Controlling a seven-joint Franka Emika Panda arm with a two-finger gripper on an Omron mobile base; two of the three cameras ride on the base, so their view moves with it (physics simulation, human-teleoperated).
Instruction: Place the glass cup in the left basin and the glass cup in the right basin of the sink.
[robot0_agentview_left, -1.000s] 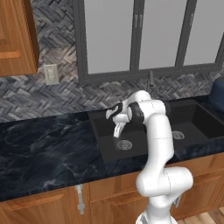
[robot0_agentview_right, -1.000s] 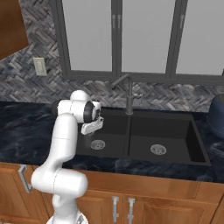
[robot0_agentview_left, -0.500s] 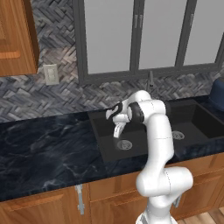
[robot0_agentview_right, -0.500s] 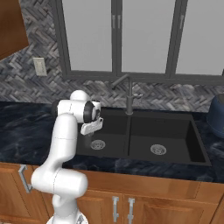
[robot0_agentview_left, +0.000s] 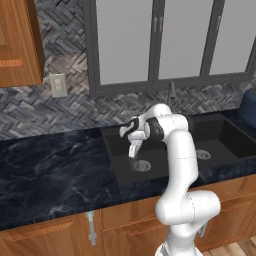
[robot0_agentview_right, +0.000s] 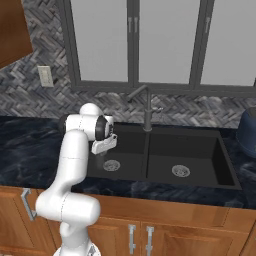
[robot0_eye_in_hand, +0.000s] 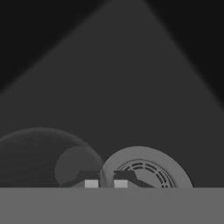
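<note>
1. The tool (robot0_agentview_left: 134, 150) hangs over the left basin (robot0_agentview_left: 125, 160), centre of the left base view; in the right base view it (robot0_agentview_right: 100, 156) sits left of centre, above the same tub (robot0_agentview_right: 125, 150).
2. In the hand view the tool's (robot0_eye_in_hand: 105, 181) tips stand nearly together at the bottom edge, closed on the thin rim of a glass cup (robot0_eye_in_hand: 39, 157), whose faint round body fills the lower left.
3. The steel drain (robot0_eye_in_hand: 146, 168) lies just right of the tips, partly behind them.
4. The right basin (robot0_agentview_right: 200, 160) is right of the divider of the sink (robot0_agentview_right: 227, 167), with its own drain (robot0_agentview_right: 181, 171).
5. The dark faucet (robot0_agentview_right: 146, 107) rises behind the divider, upper centre.
6. The dark marbled worktop (robot0_agentview_left: 50, 170) surrounds the sink.
</note>
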